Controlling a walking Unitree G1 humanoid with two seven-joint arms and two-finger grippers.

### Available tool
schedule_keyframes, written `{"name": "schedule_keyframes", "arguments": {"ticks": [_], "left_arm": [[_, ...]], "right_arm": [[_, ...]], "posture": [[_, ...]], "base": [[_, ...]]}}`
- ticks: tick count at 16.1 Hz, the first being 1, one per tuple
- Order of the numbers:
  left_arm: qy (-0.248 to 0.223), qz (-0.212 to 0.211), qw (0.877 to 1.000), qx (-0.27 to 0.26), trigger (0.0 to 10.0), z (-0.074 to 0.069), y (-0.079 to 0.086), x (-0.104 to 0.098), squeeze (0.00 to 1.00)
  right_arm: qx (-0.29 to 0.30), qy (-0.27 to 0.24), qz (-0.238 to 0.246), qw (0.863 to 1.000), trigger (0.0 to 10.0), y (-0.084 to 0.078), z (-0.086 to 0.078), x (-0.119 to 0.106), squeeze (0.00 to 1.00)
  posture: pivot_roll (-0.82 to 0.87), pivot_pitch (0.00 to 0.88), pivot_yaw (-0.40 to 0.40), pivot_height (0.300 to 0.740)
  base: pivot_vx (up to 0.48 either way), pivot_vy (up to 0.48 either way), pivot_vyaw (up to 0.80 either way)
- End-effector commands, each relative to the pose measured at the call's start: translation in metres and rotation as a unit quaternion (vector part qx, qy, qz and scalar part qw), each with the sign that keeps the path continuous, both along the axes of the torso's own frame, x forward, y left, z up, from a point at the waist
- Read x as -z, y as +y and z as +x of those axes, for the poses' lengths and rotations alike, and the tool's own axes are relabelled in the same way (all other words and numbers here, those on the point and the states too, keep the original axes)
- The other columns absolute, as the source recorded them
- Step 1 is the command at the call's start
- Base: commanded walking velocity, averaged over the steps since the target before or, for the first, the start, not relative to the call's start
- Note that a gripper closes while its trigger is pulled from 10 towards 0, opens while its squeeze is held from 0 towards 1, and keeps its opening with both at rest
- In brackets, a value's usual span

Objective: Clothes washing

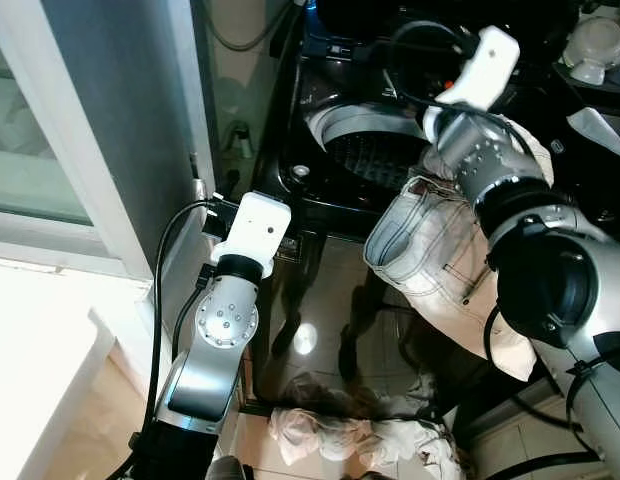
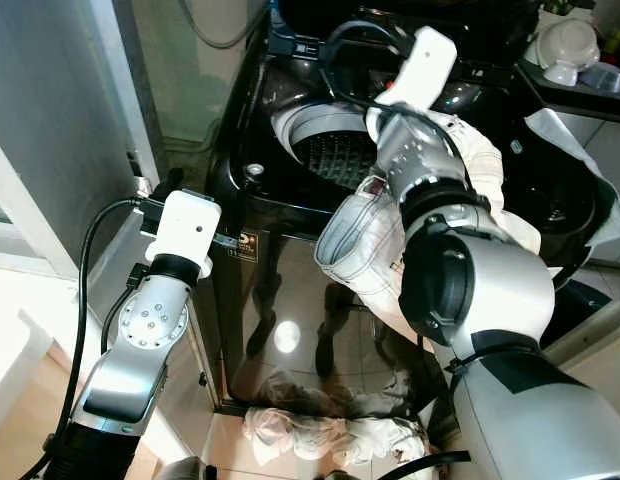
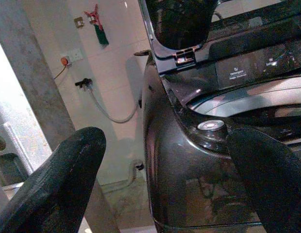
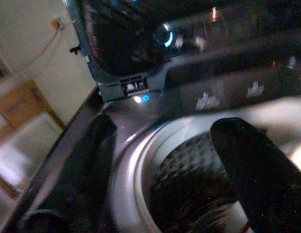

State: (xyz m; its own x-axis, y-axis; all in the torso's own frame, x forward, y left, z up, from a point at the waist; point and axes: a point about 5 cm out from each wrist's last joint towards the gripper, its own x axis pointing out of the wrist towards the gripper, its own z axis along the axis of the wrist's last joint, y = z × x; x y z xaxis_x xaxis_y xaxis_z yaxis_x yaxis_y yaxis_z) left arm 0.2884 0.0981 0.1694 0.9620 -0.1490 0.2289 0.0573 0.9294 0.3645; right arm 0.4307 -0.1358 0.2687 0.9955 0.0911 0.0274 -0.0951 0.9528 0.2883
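Laundry lies nearest us: a crumpled heap of pale clothes (image 1: 365,435) on the tiled floor at the foot of the glossy black top-loading washing machine (image 2: 290,290). Above it, our left tool (image 3: 155,179) hovers just beside the machine's front left corner with its fingers spread wide and nothing between them, apparently kept clear while the other arm works.

Draped over the machine's front edge, beneath our right forearm, is a pair of pale washed denim jeans with dark stitching (image 1: 430,255). Its long axis runs down and outward from the machine's rim, the open waistband facing left and a leg trailing below our elbow. We judge it hangs there because the cloth has settled on the rim rather than dropped in.

Farther on, our right tool (image 4: 165,160) reaches over the perforated steel drum (image 1: 375,155), fingers apart and empty. Beyond stands the raised lid (image 3: 189,19).
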Motion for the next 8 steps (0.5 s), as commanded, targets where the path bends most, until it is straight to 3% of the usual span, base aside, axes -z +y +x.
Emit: {"name": "schedule_keyframes", "arguments": {"ticks": [1,3,5,6,7,8], "left_arm": [[-0.006,0.004,1.0,0.005,10.0,0.001,-0.004,-0.002,0.0],[-0.006,0.005,1.0,0.003,10.0,0.0,-0.004,-0.002,0.0],[-0.007,0.005,1.0,0.002,10.0,0.0,-0.003,-0.001,0.0],[-0.009,0.006,1.0,0.002,10.0,-0.001,-0.004,-0.001,0.0],[-0.009,0.007,1.0,0.003,10.0,-0.002,-0.004,0.0,0.0],[-0.011,0.008,1.0,0.007,10.0,-0.002,-0.004,0.0,0.0]], "right_arm": [[0.027,-0.053,-0.1,0.993,10.0,-0.008,0.0,-0.024,1.0],[0.081,-0.094,-0.183,0.975,10.0,-0.022,-0.002,-0.033,1.0],[0.125,-0.132,-0.219,0.959,10.0,-0.032,-0.005,-0.04,1.0],[0.168,-0.192,-0.265,0.93,10.0,-0.043,-0.013,-0.038,0.0],[0.183,-0.24,-0.29,0.908,10.0,-0.048,-0.025,-0.029,0.0],[0.195,-0.262,-0.296,0.897,10.0,-0.053,-0.035,-0.021,0.0]], "posture": [[0.05,0.0,-0.075,0.74],[0.05,0.0,-0.087,0.74],[0.05,0.0,-0.089,0.74],[0.03,0.0,-0.095,0.74],[0.02,0.0,-0.09,0.74],[0.0,0.0,-0.085,0.74]], "base": [[0.0,0.0,0.0],[0.0,0.0,0.0],[0.0,0.0,0.0],[0.0,0.0,0.0],[0.0,0.0,0.0],[0.0,0.0,0.0]]}}
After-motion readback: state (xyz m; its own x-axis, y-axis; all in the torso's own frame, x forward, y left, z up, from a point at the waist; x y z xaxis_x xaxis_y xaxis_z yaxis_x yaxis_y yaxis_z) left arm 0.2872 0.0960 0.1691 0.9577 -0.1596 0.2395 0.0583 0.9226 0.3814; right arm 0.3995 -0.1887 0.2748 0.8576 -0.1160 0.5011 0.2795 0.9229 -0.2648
